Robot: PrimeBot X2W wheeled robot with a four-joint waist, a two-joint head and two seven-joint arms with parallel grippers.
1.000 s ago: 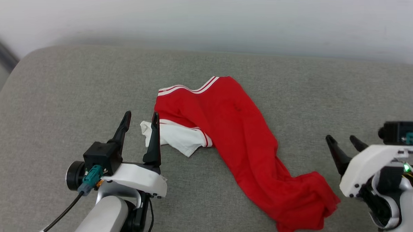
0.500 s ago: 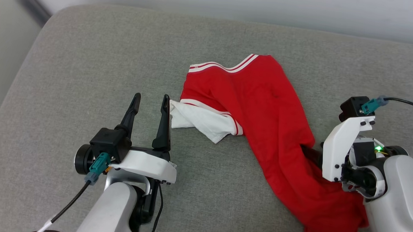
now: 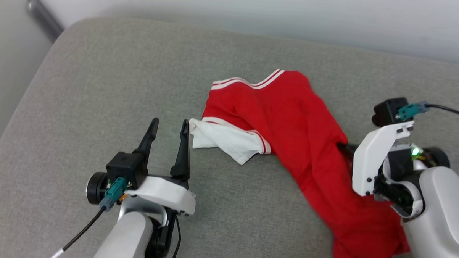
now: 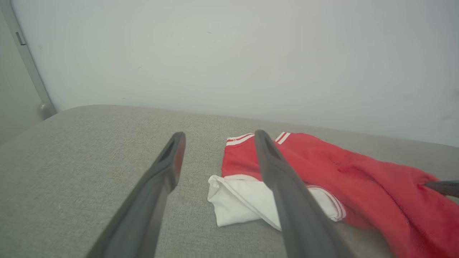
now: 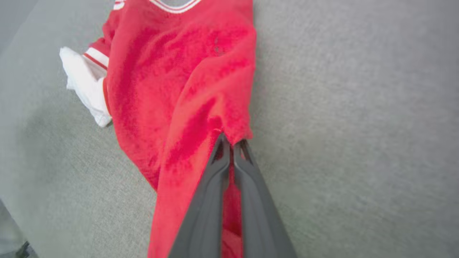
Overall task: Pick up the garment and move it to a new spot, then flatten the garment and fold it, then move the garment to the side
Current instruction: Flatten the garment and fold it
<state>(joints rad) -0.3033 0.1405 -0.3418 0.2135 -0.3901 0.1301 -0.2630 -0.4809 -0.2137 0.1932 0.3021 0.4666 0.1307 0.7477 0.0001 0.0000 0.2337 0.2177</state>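
The garment [image 3: 290, 123], red with a white sleeve [image 3: 229, 142] and striped trim, lies crumpled in a diagonal band on the grey cushion [image 3: 101, 82]. In the right wrist view my right gripper [image 5: 231, 141] is shut on the garment's [image 5: 179, 82] right edge, with a fold of red cloth pinched between the tips. In the head view its dark fingers [image 3: 347, 148] are partly buried in the cloth. My left gripper [image 3: 168, 127] stands open just left of the white sleeve, holding nothing. In the left wrist view, its right finger crosses in front of the sleeve [image 4: 244, 200].
The cushion's rounded left edge [image 3: 20, 110] drops off to the floor. A pale wall [image 3: 256, 15] runs behind it, with a grey metal post [image 3: 38, 19] at the upper left. Bare cushion lies in front of and behind the garment.
The head camera has shifted. My right gripper has come in to the garment's right edge and shut on the red cloth. The left gripper stays open beside the sleeve.
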